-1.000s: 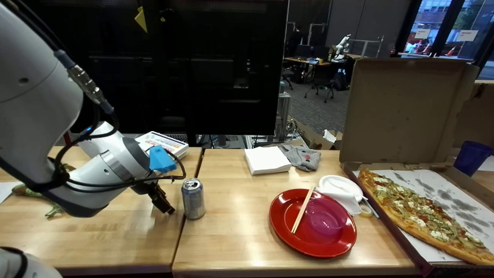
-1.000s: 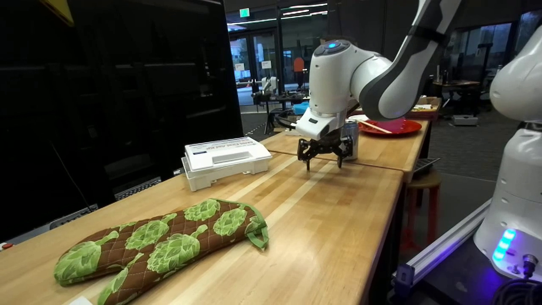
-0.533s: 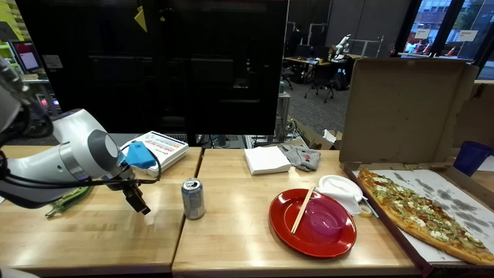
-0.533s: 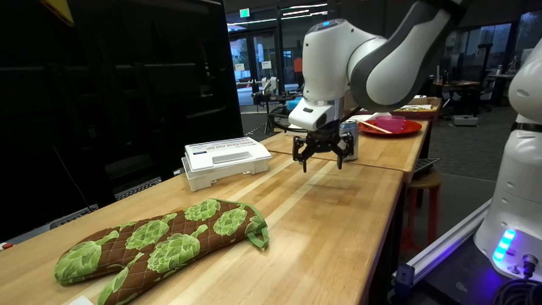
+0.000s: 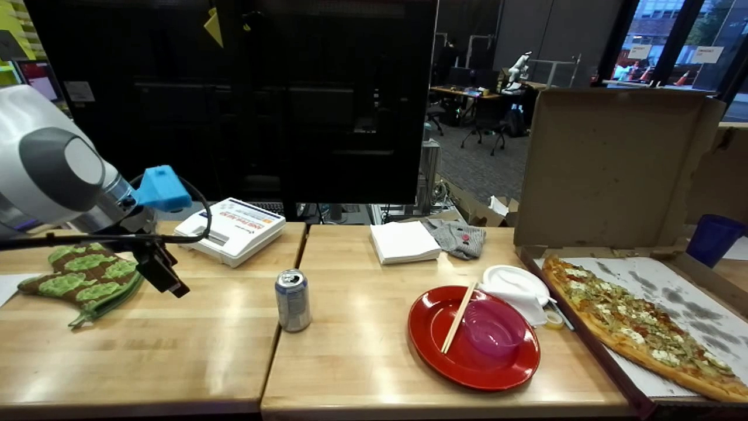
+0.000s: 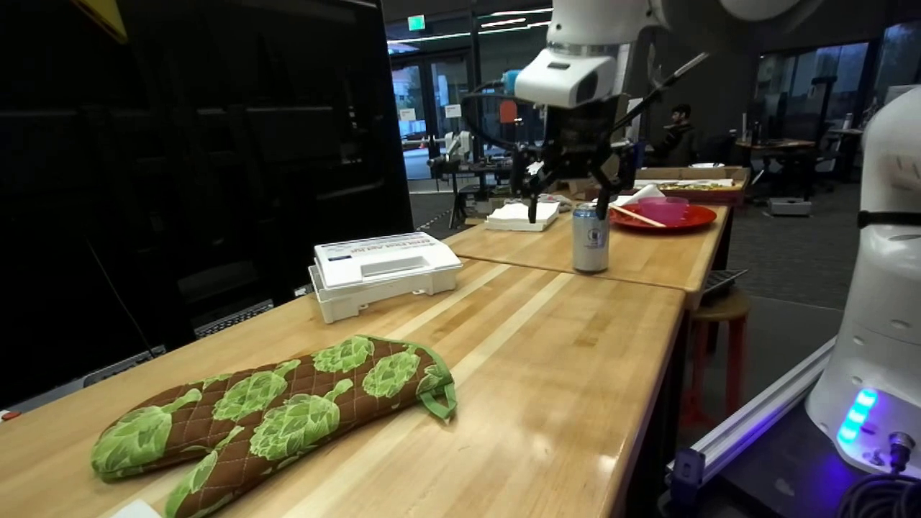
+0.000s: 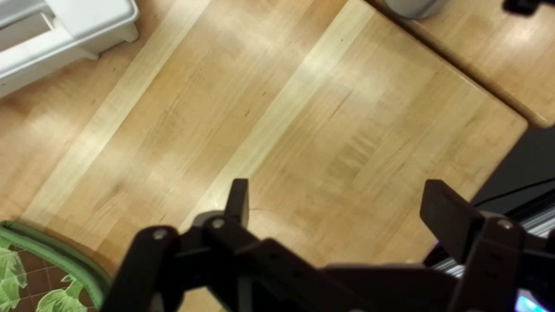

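Robot's fingers (image 7: 451, 212) hang spread above table (image 6: 547, 374)

A robot gripper (image 6: 568, 214) hangs in the air, its arm (image 5: 64, 158) cut off by the frame in both exterior views. In an exterior view, the gripper overlaps the edge of the mitt (image 5: 87, 278); the wrist view crops the mitt, the kit (image 7: 91, 26) and the can (image 7: 414, 6) at its borders. A dark shape (image 7: 521, 6) at the top there is too blurred to identify.

The kit reads "ANSI First Aid Kit" in red on its top; the can's print is too small to read, as are the signs (image 5: 707, 54) posted in the background.

The fingers stand apart, bare table showing between them. In the wrist view, the mitt lies at lower left, partly behind the gripper, while the kit sits at upper left. The can stands upright across the seam (image 5: 273, 351), well apart from the fingers, though one finger crosses its top along an exterior view's line of sight.
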